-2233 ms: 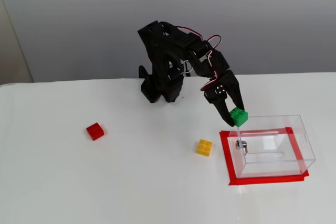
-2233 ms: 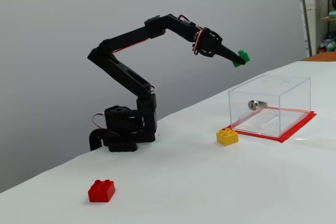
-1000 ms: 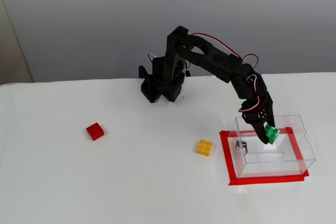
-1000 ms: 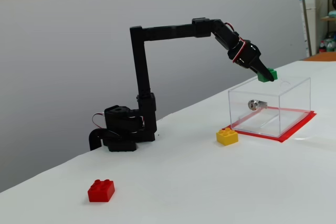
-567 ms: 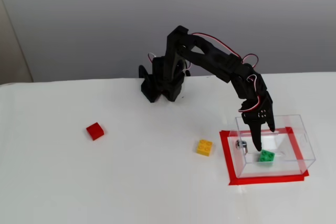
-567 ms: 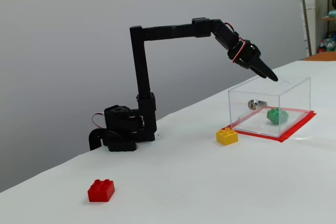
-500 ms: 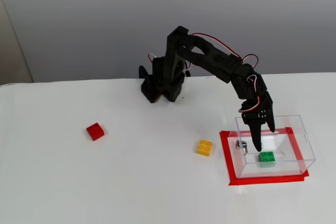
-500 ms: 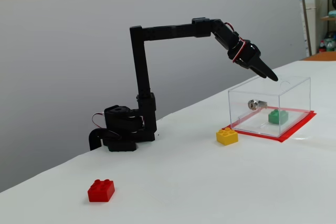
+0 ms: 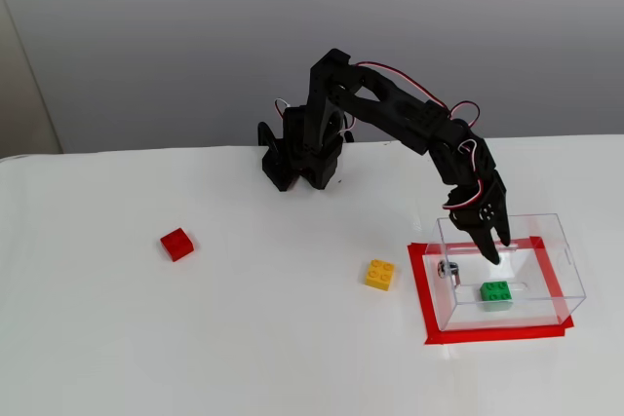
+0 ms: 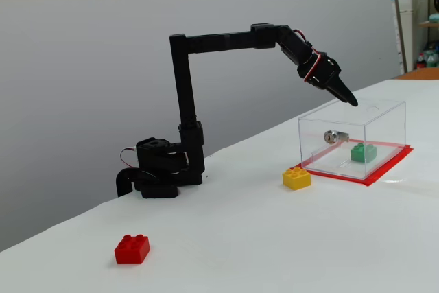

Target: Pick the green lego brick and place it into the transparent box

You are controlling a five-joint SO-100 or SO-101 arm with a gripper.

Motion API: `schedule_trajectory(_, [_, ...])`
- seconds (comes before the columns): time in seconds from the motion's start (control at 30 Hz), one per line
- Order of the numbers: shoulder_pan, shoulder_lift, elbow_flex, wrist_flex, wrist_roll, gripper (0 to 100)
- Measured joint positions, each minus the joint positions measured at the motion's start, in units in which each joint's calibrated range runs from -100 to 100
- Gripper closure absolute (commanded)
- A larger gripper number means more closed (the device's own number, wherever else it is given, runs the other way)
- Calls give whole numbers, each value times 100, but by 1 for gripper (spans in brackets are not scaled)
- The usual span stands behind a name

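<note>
Three bricks are in sight, and only the green lego brick [image 9: 496, 291] [image 10: 363, 153] has changed place since the earlier frames: two seconds ago it was pinched in the gripper above the near edge of the transparent box [image 9: 565, 264] [image 10: 384, 110], a second ago it hung over the opening, and now it lies flat on the box floor, studs up, in the lower right of the high fixed view. Half a second ago it lay in the same spot, so it has settled.

The gripper [image 9: 493, 253] [image 10: 350, 101] holds nothing. It points down over the box's open top, just above the rim, slightly higher than half a second ago. In the high view its two fingertips show only a narrow gap; in the side view they merge into one dark point, so I cannot tell for certain whether the jaws are parted or closed.

The box stands on a red taped rectangle [image 9: 426, 303] [image 10: 389, 165], its small metal fitting [image 9: 447, 269] [image 10: 332, 136] on the wall nearest the yellow brick [image 9: 380, 274] [image 10: 297, 178]. That brick sits just outside the tape, unmoved. The red brick [image 9: 176, 243] [image 10: 132, 249] stays well apart, at centre left of the high view and lower left of the side view. The arm's base [image 9: 297, 158] [image 10: 159, 167] has not shifted.
</note>
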Motion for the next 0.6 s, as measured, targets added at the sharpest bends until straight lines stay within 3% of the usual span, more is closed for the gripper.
schedule_trajectory(0.33, [406,-474,0,411,0,98])
schedule_trajectory(0.6, [1346,-1776,221,1217,0,98])
